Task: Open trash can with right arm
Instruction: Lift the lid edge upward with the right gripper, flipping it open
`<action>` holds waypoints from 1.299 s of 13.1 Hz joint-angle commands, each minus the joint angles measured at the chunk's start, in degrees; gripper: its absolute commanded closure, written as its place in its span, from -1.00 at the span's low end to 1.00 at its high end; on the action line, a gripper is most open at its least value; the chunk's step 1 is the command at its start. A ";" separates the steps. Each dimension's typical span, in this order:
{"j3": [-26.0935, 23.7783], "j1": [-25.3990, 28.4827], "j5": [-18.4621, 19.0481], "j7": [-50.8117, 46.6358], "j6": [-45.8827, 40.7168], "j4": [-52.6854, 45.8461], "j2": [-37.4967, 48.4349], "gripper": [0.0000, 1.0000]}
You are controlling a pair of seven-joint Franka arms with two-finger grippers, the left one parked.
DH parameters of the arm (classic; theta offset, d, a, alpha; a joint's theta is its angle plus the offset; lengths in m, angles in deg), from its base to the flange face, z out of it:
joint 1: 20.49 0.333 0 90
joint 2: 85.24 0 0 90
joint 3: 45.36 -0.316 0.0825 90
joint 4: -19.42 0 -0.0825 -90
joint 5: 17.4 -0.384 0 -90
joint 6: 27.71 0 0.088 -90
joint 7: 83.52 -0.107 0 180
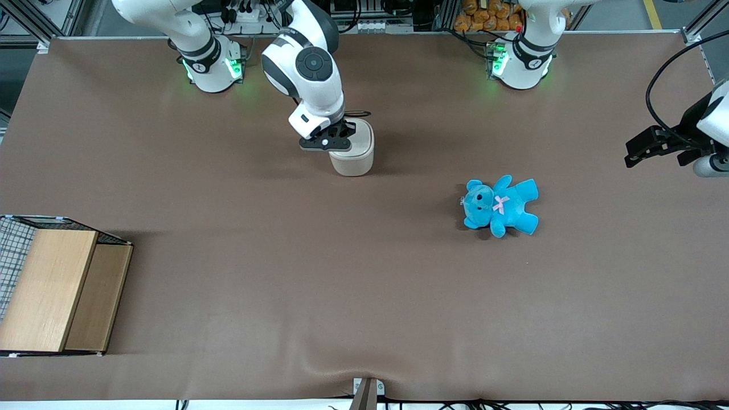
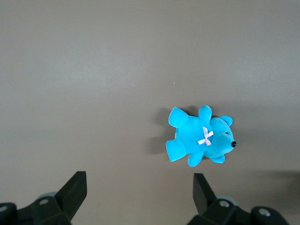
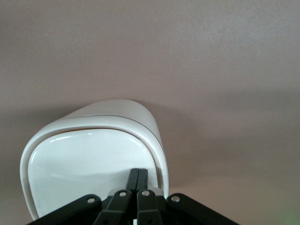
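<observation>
On the brown table point(image 1: 228, 285), the gripper's point(image 3: 138, 180) fingers point(image 3: 133, 178) press clenched onto the trash can point(image 3: 93, 159) lid.

No text, brand or number can be read on anything here, though the tool point(image 1: 335, 138), fingers pressed together, rests on the lid of the trash can point(image 1: 354, 155).
</observation>
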 commanded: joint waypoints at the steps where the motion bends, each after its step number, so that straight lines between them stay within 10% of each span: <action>1: -0.18 -0.30 -0.36 -0.32 -5.93 -3.12 0.69 1.00; 9: -0.09 -0.65 -10.20 -3.12 -17.20 -16.31 0.42 1.00; 10: -0.09 -0.74 -10.72 -4.78 -18.69 -18.32 0.42 0.63; 12: 0.00 -2.23 -11.61 -6.46 -24.47 -22.11 0.34 -0.99; 17: -0.18 -9.95 -11.61 -5.59 -33.00 -30.01 0.69 -1.00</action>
